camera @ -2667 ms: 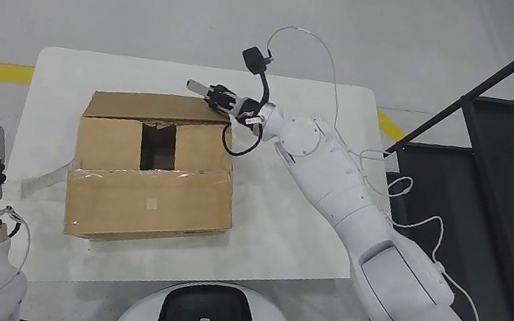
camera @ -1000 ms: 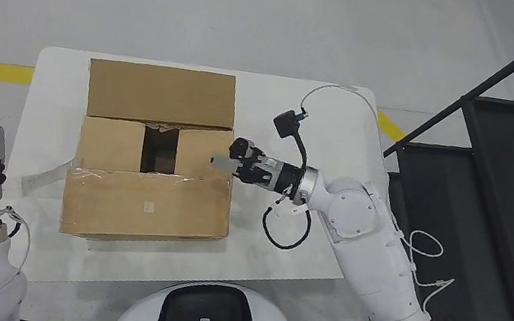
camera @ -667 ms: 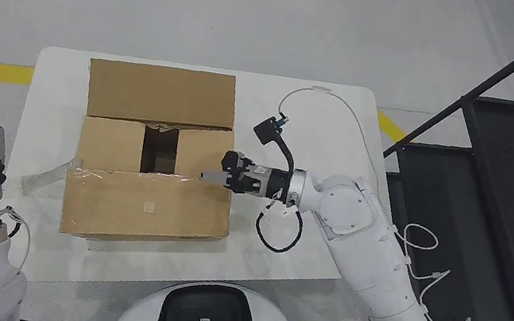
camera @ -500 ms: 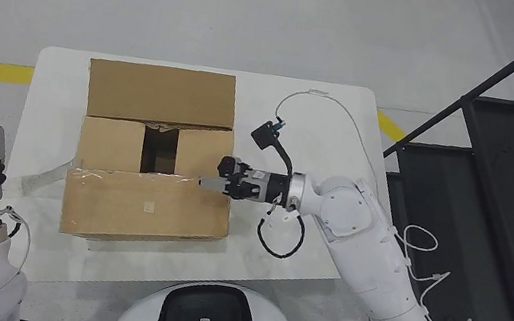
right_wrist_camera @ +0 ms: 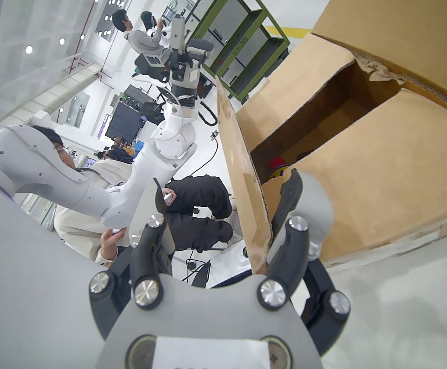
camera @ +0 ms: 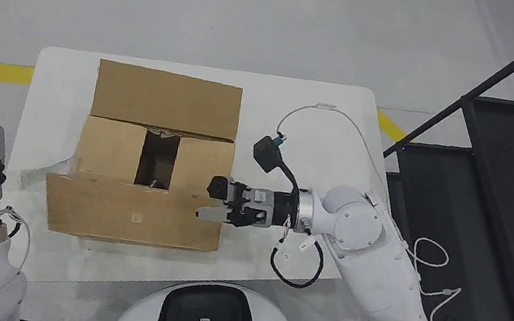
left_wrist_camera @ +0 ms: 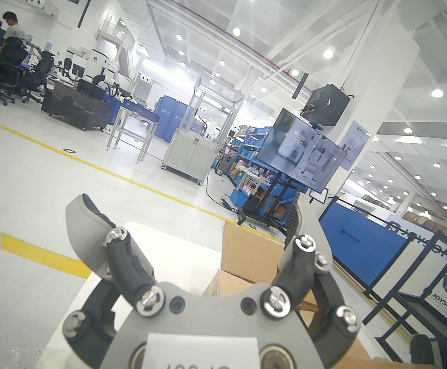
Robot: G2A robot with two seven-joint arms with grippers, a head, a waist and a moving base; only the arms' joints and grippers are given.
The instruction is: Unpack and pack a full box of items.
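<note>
Top view: the cardboard box (camera: 137, 182) sits on the white table (camera: 314, 119), its top partly open. Inside is 1 red and yellow thing (right_wrist_camera: 277, 167). The right gripper (camera: 210, 200) is spread wide around the front flap (camera: 127, 213). The left gripper (left_wrist_camera: 190, 213) is spread wide too, holding nothing.

The brown cardboard box (camera: 106, 152) sits on the white bench (camera: 294, 116) with its far flap (camera: 167, 101) and near flap (camera: 126, 221) opened (inner flaps half cover the mouth). Inside lies something red and yellow (right_wrist_camera: 277, 167), perhaps a bottle top.
</note>
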